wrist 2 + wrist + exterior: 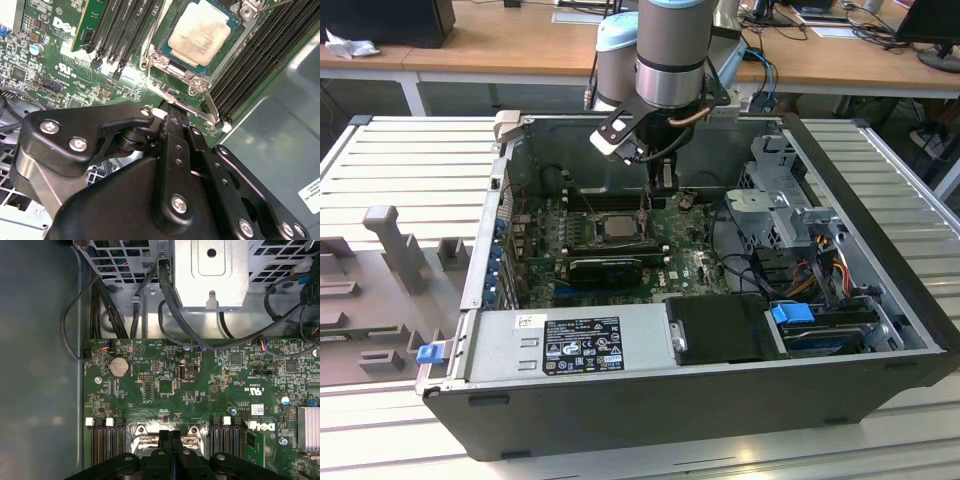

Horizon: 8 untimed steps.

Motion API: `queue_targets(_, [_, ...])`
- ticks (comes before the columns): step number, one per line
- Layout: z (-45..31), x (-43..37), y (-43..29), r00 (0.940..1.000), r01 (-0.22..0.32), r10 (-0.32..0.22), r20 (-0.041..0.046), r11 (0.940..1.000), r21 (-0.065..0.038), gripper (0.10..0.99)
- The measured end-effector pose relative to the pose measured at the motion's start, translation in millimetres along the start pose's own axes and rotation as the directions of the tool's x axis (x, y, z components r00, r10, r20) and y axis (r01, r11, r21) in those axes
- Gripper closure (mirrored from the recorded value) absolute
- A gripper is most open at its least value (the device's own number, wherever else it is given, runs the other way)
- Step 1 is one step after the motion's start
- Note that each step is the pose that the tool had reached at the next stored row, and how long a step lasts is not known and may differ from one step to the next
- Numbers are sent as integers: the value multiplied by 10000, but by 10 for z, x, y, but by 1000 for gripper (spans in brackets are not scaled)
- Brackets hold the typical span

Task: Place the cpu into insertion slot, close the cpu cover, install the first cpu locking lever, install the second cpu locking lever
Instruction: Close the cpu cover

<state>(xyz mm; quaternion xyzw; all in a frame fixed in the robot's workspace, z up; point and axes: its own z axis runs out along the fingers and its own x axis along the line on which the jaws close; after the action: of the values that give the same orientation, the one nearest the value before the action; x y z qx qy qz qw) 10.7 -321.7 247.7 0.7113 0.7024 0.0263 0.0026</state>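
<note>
Hovering just beside the cpu (200, 32) on the motherboard (165, 385), the gripper (170, 436) has its fingers pressed together.

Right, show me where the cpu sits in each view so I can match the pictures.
Exterior view: the cpu lies on the motherboard, just to the exterior view's left of the tool.
Second wrist view: the cpu sits beyond the tool tip, between two banks of memory slots.
First wrist view: hidden behind the shut tool, between the same banks.
Shared landmark: the black memory slots flanking it.
</note>
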Motion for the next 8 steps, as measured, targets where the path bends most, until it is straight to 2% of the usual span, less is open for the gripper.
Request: queue_targets(8, [-1, 0, -29, 10000, 0, 0, 0, 10000, 0, 980])
